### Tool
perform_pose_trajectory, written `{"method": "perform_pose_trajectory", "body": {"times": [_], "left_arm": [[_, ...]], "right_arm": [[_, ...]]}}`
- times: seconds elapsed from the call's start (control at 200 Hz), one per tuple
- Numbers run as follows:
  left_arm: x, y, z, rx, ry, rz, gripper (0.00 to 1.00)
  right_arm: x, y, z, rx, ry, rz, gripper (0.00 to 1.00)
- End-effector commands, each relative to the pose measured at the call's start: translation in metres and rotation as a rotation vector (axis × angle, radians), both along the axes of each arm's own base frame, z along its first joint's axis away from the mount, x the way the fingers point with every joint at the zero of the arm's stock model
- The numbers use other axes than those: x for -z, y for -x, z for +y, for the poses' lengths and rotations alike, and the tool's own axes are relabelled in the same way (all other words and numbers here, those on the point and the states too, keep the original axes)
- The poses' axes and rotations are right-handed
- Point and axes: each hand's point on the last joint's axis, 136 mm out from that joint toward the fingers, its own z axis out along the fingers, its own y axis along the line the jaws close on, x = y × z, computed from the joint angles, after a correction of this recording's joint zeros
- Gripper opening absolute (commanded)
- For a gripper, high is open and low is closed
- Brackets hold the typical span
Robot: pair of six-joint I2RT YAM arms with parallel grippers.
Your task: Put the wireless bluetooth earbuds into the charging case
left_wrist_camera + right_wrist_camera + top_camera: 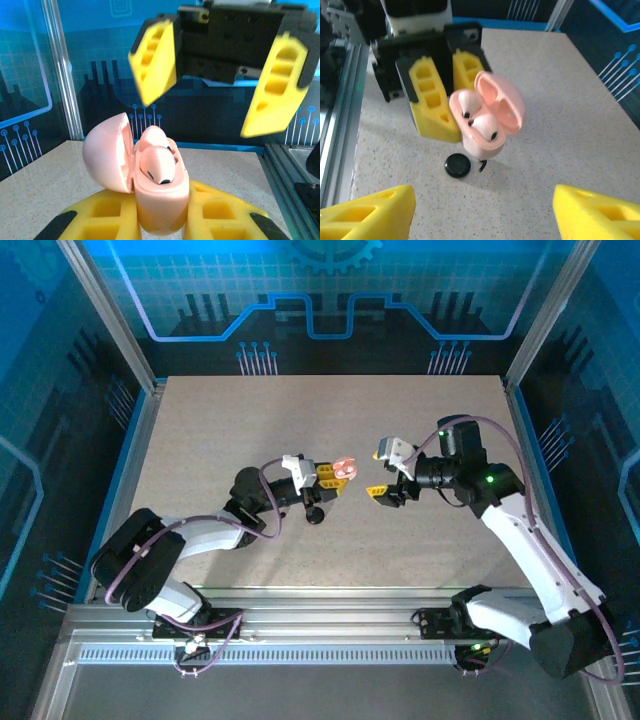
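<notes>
Two pink earbuds point(159, 167) — upright in case point(162, 207)

Clear gap in front of pink charging case point(345, 468), up to right gripper point(383, 472) with jaws spread. Hemmed at both flanks by left gripper point(162, 222). Below case, on table point(570, 100): black round case point(457, 165), black earbud point(482, 165). Bare tabletop beyond.

The charging case point(485, 141) sits between the fingers of my left claw point(328, 476), lifted off the counter point(560, 75), with its lid point(503, 102) swung open to one side. Two earbuds point(485, 126) sit in the case, one behind the other. My right claw point(205, 107) faces the case across a gap, fingers spread, touching nothing. On the counter below the case lies a second round case point(457, 165), with a loose earbud point(481, 165) just beside it.
</notes>
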Motion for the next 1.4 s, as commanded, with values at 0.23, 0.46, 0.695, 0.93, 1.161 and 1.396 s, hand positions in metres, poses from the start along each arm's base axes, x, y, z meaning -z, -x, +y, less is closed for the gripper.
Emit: {"method": "perform_pose_trajectory", "body": {"times": [0.23,0.46,0.695,0.93,1.161,1.396], "left_arm": [[0.006,0.011,-0.001,0.028,-0.037,-0.029,0.13],[0.004,0.012,-0.001,0.031,-0.038,-0.034,0.13],[0.006,0.011,-0.002,0.028,-0.050,-0.032,0.13],[0.009,0.010,-0.003,0.025,-0.060,-0.027,0.13],[0.011,0.011,-0.005,0.033,-0.063,-0.025,0.13],[0.010,0.014,-0.006,0.036,-0.063,-0.032,0.13]], "right_arm": [[0.009,0.000,0.025,-0.182,0.052,-0.014,0.72],[0.012,0.001,0.039,-0.267,0.043,0.006,0.67],[0.007,0.017,0.040,-0.362,0.036,-0.002,0.52],[-0.020,0.022,0.027,-0.328,-0.046,-0.078,0.48],[-0.021,0.020,0.016,-0.281,-0.055,-0.090,0.46],[-0.003,0.001,0.026,-0.270,0.043,-0.103,0.45]]}}
